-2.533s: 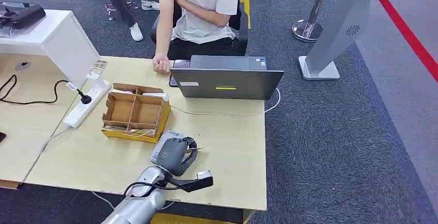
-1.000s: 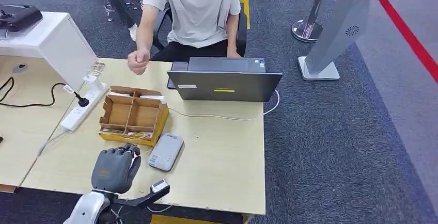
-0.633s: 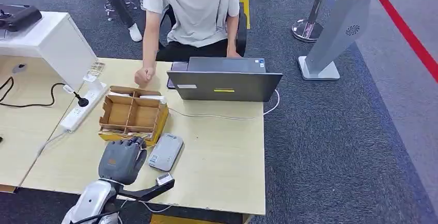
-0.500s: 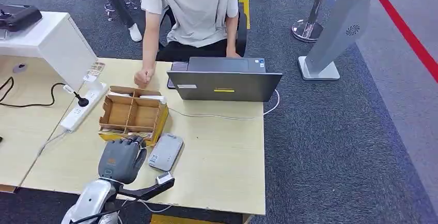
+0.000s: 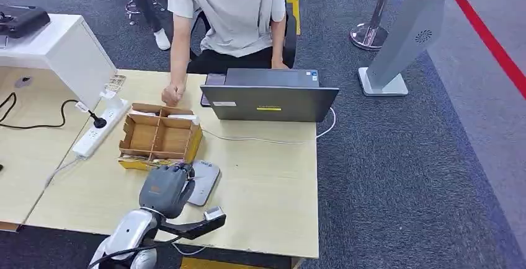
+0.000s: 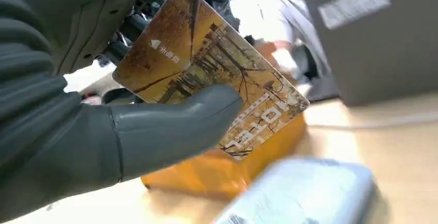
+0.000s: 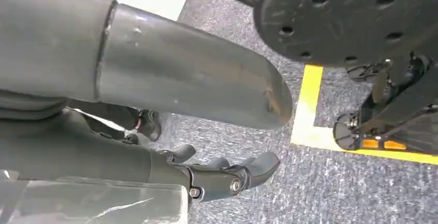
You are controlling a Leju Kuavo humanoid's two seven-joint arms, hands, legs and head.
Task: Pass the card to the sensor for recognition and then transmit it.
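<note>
My left hand (image 5: 166, 189) hovers low over the table, just in front of the cardboard box and above the left edge of the grey card sensor (image 5: 208, 181). In the left wrist view the hand (image 6: 62, 131) pinches a brown and gold printed card (image 6: 206, 64) between thumb and fingers, tilted, with the blurred sensor (image 6: 304, 193) a little beyond it. The card is hidden behind the hand in the head view. My right hand (image 7: 170, 90) hangs over the carpet with nothing in it, fingers loosely bent and apart from the thumb.
A divided cardboard box (image 5: 160, 136) stands just behind my left hand. A grey laptop (image 5: 270, 100) stands at the far table edge, with a seated person (image 5: 229, 8) behind it whose fist (image 5: 171, 94) rests by the box. A white power strip (image 5: 99, 129) lies left.
My left hand has moved right with the card, from in front of the box to the sensor's edge. The person's fist shifted to beside the box.
</note>
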